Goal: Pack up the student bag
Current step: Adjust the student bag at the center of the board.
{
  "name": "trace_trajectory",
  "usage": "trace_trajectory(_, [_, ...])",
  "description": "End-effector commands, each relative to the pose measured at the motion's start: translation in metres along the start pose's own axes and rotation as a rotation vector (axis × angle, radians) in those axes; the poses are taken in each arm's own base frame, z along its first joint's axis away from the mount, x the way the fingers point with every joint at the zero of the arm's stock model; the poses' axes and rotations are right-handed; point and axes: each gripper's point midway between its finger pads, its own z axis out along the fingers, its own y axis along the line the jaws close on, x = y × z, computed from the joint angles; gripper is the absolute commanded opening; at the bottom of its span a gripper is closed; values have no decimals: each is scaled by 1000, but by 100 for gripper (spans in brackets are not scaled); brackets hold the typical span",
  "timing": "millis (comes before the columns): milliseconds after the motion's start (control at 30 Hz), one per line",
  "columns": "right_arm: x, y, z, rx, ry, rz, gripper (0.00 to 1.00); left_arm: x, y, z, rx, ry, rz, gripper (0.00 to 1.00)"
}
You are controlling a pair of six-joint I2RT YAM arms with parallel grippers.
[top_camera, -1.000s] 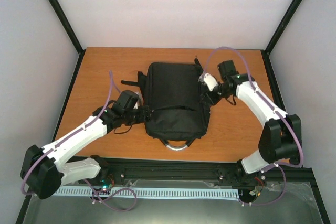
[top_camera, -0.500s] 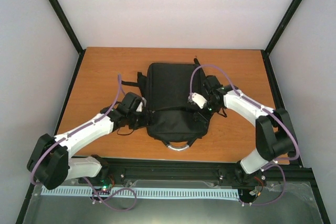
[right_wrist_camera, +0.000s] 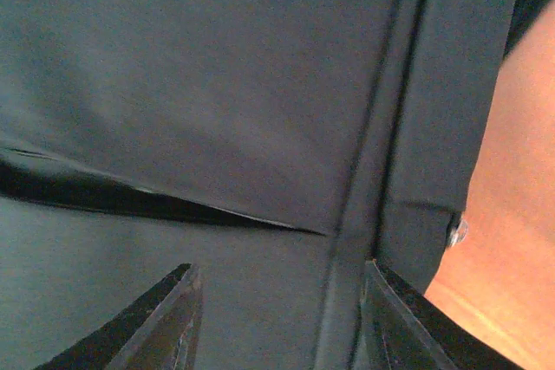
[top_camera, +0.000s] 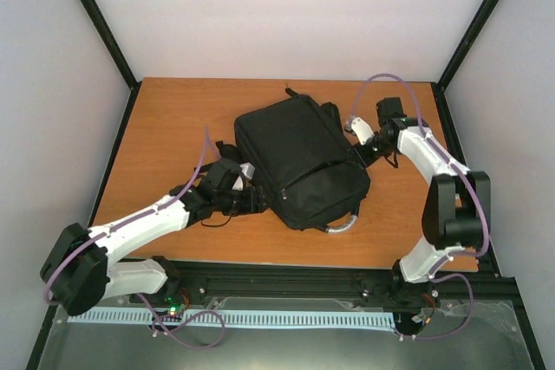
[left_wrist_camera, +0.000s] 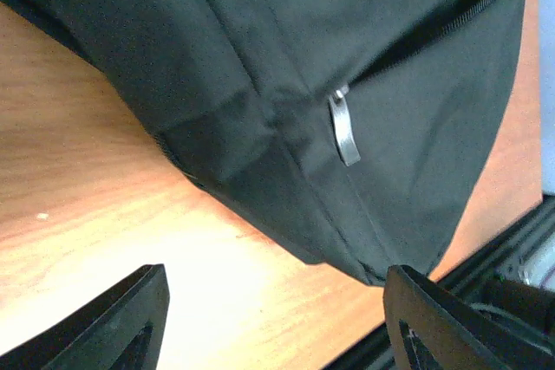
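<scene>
The student bag (top_camera: 299, 162), a large black fabric backpack, lies flat near the middle of the orange-brown wooden desk (top_camera: 173, 119). It sits at a slant, with its pale grey loop handle (top_camera: 343, 225) pointing to the near right and a thin black strap end (top_camera: 290, 91) sticking out at the far side.

The left arm (top_camera: 143, 218) reaches in low from the near left. The left jaws sit just beside the bag's near-left edge. In the left wrist view they are spread wide with only bare desk between them, and the bag's rounded corner lies just beyond their tips. A small silver zip pull (left_wrist_camera: 343, 130) hangs on that corner, at the end of a zip seam (left_wrist_camera: 451, 28) that runs up towards the right.

The right arm (top_camera: 429, 149) bends over from the right, and the right jaws are at the bag's far-right side. In the right wrist view they are spread, with black fabric filling the view ahead of them. I cannot tell whether they touch it. A dark slit (right_wrist_camera: 130, 198) gapes between 2 panels there. A small shiny stud (right_wrist_camera: 458, 231) sits at the fabric's edge, next to a strip of bare desk.
</scene>
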Motion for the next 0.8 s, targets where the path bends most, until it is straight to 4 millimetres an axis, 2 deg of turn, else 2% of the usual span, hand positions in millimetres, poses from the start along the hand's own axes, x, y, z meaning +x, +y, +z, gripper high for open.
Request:
trace_trajectory(0, [-40,49,-46,8,-150,-196,51,-28,6,-24,-72,-154,-42,70])
trace_trajectory(100, [-49,89,-50,27,-173,-322,49,-38,12,-26,-51,-202,-109,67])
trace_trajectory(200, [-53,126,-41,25,-164,-427,47,-49,12,-23,-26,-229,-143,67])
trace_trajectory(267, [-54,143,-32,55,-165,-497,45,-57,8,-19,-3,-230,-144,64])
trace_trajectory(500, [-43,183,10,146,-92,-742,45,-80,-2,-1,9,-214,-149,62])
trace_trajectory(700, [-39,205,31,185,-74,-861,45,-80,8,13,15,-193,-224,63])
trace_trajectory(767, [-38,211,36,188,-74,-892,46,-79,6,18,48,-182,-229,60])
